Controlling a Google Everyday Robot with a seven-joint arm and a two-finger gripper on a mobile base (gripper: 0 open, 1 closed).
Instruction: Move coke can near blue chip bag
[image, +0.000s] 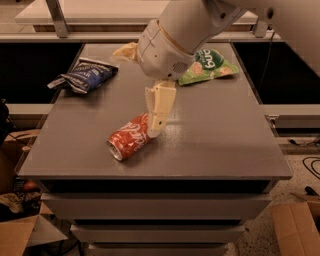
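The coke can (129, 139) lies on its side on the grey table (215, 135), front-left of centre, its silver top facing front-left. The blue chip bag (85, 75) lies wrinkled at the table's back left, well apart from the can. My gripper (140, 95) hangs from the big white arm above the table's middle and is open. Its lower cream finger (159, 107) points down, and its tip reaches the can's right end. The other finger (125, 51) sticks out to the back left. Nothing is held.
A bright green snack bag (207, 65) lies at the back right of the table, partly behind the arm. Cardboard boxes (297, 225) and cables sit on the floor to either side. A shelf runs behind the table.
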